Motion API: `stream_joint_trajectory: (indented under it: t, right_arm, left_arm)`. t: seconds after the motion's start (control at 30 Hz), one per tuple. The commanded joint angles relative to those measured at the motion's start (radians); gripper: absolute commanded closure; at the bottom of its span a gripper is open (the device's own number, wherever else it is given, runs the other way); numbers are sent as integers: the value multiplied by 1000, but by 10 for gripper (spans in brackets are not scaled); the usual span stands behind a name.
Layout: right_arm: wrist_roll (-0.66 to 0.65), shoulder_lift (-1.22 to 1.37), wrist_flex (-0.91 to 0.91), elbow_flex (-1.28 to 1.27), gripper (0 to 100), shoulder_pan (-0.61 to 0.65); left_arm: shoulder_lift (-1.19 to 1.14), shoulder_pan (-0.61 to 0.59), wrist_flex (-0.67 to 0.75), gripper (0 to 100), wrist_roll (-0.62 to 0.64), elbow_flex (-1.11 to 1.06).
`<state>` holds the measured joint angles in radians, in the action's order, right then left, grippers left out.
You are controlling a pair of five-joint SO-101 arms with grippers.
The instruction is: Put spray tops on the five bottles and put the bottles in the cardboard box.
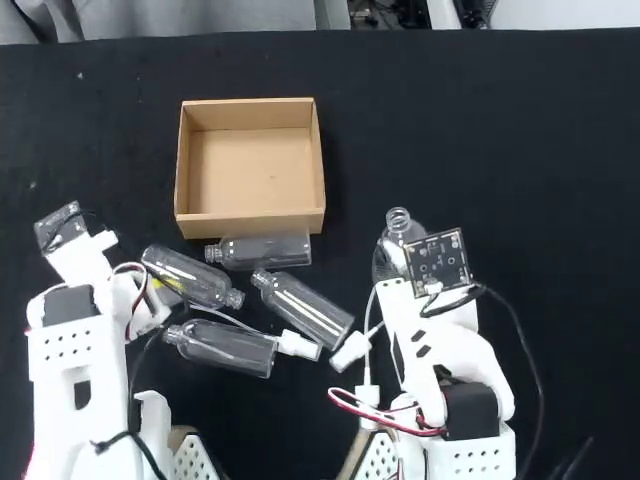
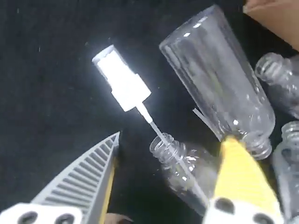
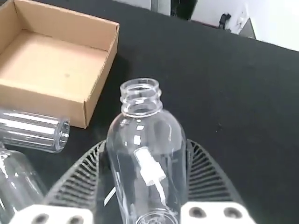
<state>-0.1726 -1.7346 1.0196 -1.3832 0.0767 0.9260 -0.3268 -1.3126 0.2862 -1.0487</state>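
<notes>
Black tabletop (image 1: 500,120): our right gripper (image 3: 145,151) clasps an upright bottle (image 3: 140,100); our left gripper (image 2: 173,137) gapes over a spray top (image 2: 122,84) whose tube (image 2: 154,123), seemingly half-inserted, may bend if nudged.

Table (image 1: 540,130): black cloth surface. Directly on it:
- one open cardboard box (image 1: 250,222), upright, toward the far side;
- four clear uncapped bottles on their sides, clustered: bottle (image 1: 262,251) just beside the box's front wall; bottle (image 1: 192,277); bottle (image 1: 300,308); bottle (image 1: 225,347);
- loose white spray top (image 1: 300,347); spray top (image 1: 350,352); spray top (image 2: 122,84).
</notes>
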Motion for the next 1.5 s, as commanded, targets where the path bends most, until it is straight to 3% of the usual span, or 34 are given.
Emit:
stream_joint_trajectory:
  t: [0.0,0.37,0.67,0.97,1.47]
  right_arm:
    - [2,-18,-21,7,907,15]
    - [3,-18,-23,7,907,15]
    - [2,-18,-26,7,907,15]
    - [0,-18,-21,7,907,15]
    - [0,-18,-26,-10,907,57]
  left_arm:
    - [-75,-7,37,627,152,65]
    - [-327,-64,37,627,270,191]
    - [-407,-163,110,627,301,189]
    - [-491,-173,124,627,316,206]
    - [-638,-226,261,627,353,213]
